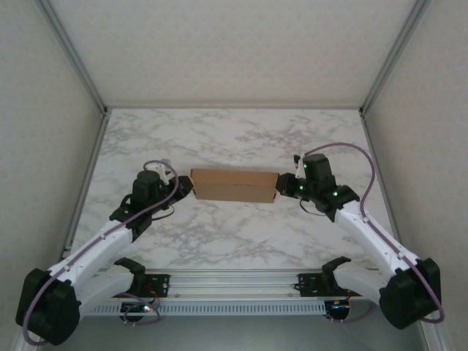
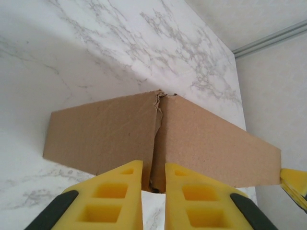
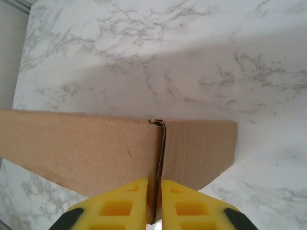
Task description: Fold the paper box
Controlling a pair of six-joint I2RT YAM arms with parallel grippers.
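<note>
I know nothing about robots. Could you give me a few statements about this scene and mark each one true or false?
1. The paper box lies between the left gripper and the right gripper. True.
2. The left gripper hangs open, clear of the box. False: its fingers pinch the box's end.
3. The box is white plastic. False: it is brown cardboard.
4. The table has a marble pattern. True.

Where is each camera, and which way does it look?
Top external: high behind the arms, looking down on the marble table; both arms show, left gripper and right gripper at the paper box ends.
Left wrist: on the left arm, looking past its yellow fingers at one end.
Right wrist: likewise, at the other end.
Shared: all three see the box.
</note>
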